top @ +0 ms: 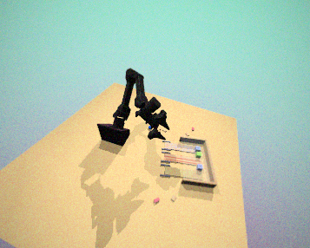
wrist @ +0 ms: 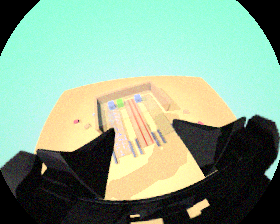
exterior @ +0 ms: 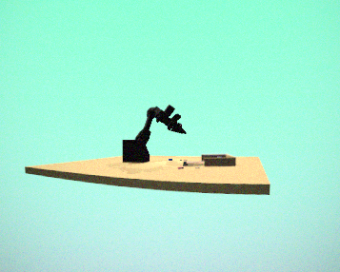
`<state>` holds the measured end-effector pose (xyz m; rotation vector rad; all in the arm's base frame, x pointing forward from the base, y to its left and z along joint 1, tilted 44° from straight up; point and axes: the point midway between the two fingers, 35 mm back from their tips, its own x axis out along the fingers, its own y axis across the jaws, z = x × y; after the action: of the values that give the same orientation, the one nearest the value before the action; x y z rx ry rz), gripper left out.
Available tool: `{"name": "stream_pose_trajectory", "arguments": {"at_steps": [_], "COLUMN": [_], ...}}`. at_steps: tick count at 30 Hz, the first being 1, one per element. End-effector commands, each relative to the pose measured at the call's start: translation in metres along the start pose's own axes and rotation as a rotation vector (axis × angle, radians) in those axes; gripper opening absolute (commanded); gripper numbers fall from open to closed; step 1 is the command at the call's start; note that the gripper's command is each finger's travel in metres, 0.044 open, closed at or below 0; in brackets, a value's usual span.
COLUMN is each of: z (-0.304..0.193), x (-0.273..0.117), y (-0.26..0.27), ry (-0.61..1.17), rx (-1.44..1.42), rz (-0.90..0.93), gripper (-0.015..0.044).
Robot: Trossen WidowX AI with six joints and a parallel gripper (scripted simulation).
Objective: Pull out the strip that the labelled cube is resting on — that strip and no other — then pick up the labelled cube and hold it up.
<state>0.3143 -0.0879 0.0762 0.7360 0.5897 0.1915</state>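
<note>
My gripper (top: 167,133) (exterior: 185,132) (wrist: 144,127) is open and empty, high above the table, tilted down toward the strips. Two blue cubes (top: 198,148) (wrist: 111,105) (top: 200,166) (wrist: 138,98) and a green cube (top: 199,154) (wrist: 120,102) sit at the strips' far ends. The green cube is close beside one blue cube. A pale strip (top: 181,148), a red-lined strip (top: 181,160) (wrist: 137,122) and a yellowish strip (top: 175,172) (wrist: 163,123) run side by side. No label is readable; which cube rests on which strip is unclear.
A low brown walled frame (top: 210,165) (exterior: 219,162) surrounds the cubes and is open toward the arm. Short dark bars (top: 165,176) (wrist: 159,137) flank the near strip ends. A pink piece (top: 156,200), a tan piece (top: 174,199) and a red piece (top: 193,128) lie outside.
</note>
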Motion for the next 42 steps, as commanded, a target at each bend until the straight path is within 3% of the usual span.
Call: {"name": "stream_pose_trajectory", "arguments": {"at_steps": [1,14,19,22,42], "z": [-0.001,-0.038,-0.06,-0.064,-0.074], "x": [0.003,0.08,0.093,0.097,0.107], "y": [0.001,0.039,0.068,0.076,0.076], "ry": [0.019,0.609,0.874,0.945,0.949], "rx": [-0.005,-0.142,-0.195,-0.209,-0.211], "rz": [0.004,0.049,0.101,0.117,0.117], "gripper": [0.0348,0.0006,0.0,0.0,0.0]}}
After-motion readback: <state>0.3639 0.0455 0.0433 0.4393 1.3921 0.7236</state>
